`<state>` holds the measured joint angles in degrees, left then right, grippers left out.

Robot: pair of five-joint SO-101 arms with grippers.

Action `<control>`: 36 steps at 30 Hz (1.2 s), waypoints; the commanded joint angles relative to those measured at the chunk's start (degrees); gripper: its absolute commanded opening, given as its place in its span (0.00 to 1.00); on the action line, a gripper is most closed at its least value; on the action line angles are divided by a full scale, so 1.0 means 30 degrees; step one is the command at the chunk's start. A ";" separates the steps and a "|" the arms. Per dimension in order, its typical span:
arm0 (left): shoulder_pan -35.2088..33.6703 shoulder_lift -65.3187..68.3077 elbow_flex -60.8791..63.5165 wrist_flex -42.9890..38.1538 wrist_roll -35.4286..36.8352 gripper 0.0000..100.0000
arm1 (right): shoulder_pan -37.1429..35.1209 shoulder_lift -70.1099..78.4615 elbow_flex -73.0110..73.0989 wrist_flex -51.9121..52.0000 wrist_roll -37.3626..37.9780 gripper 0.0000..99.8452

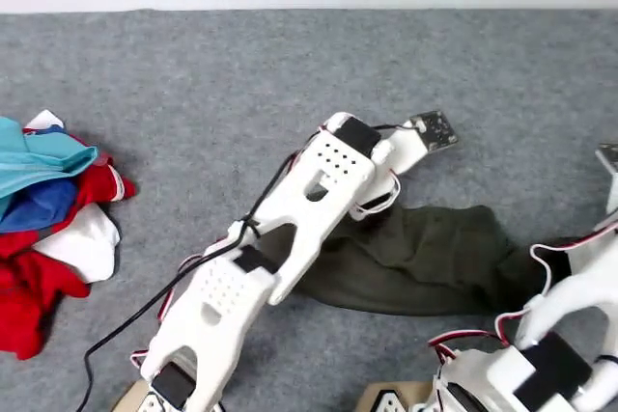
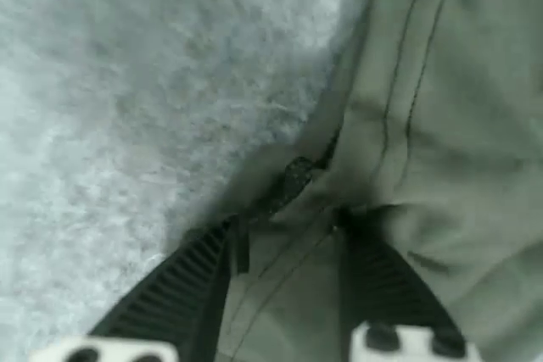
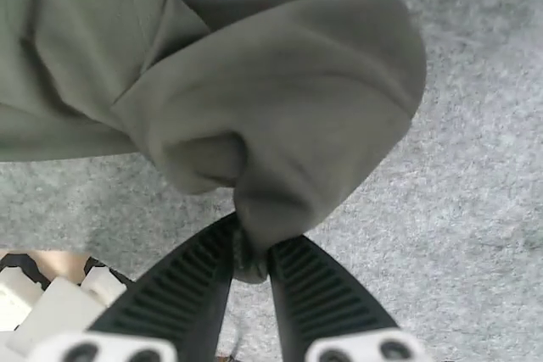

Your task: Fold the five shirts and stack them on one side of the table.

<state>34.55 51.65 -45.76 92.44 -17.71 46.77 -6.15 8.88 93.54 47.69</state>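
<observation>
Olive shirt [image 1: 415, 258] lies bunched on the desk [image 1: 241, 74]. Right claw [image 3: 252, 262] pinches just a thin fold, left claw [image 2: 284, 264] is spread over the hem, so a lopsided tug could probably slip it free.

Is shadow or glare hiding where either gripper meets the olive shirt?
High view: even light, no glare, though the left arm shades the olive shirt beneath it. Left wrist view: a dark shadow runs along the shirt's edge ahead of the left gripper. Right wrist view: the fold pinched in the right gripper is plainly lit.
</observation>
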 commanded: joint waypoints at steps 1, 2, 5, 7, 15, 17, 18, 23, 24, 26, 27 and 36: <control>-0.0293 0.1114 -0.3971 0.2344 -0.0850 0.06 | -0.0161 -0.0308 -0.0352 -0.0220 0.0059 0.01; -0.0469 0.1348 -0.4967 0.2755 -0.1114 0.00 | -0.0396 -0.0308 -0.0586 -0.0103 0.0059 0.01; -0.1788 0.1084 -0.7048 0.2725 -0.0821 0.00 | -0.1304 -0.0308 -0.1700 -0.0044 -0.0264 0.01; -0.2960 0.0469 -0.8132 0.2696 -0.0703 0.00 | -0.2095 -0.0308 -0.3018 -0.0103 -0.1201 0.01; -0.8586 -0.1817 -0.8894 0.2696 -0.0703 0.00 | -0.7546 -0.0103 -0.8850 -0.1978 -0.2286 0.01; -0.8996 -0.1934 -0.8894 0.2696 -0.0703 0.01 | -0.8366 -0.0132 -0.9055 -0.2828 -0.2286 0.01; -0.8967 -0.1963 -0.8894 0.2696 -0.0703 0.01 | -0.8601 -0.0161 -0.9055 -0.3004 -0.2286 0.01; -0.6242 -0.1788 -0.8747 0.2696 -0.0703 0.05 | -0.8278 -0.0278 -0.9084 -0.2652 -0.2579 0.01; -0.5509 -0.1729 -0.8396 0.2667 -0.0703 0.07 | -0.7927 -0.0278 -0.9114 -0.2388 -0.2608 0.01; -0.4015 -0.1465 -0.7604 0.2667 -0.0703 0.13 | -0.7223 -0.0249 -0.9114 -0.1773 -0.2579 0.01; -0.3311 -0.1231 -0.7106 0.2667 -0.0703 0.15 | -0.6696 -0.0190 -0.9084 -0.1421 -0.2549 0.01; 0.0264 0.1875 -0.5084 0.2286 -0.0703 0.18 | -0.3326 -0.0161 -0.8059 0.0161 -0.1905 0.01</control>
<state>33.67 56.40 -61.14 99.03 -20.00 34.29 -6.15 -14.86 93.63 40.75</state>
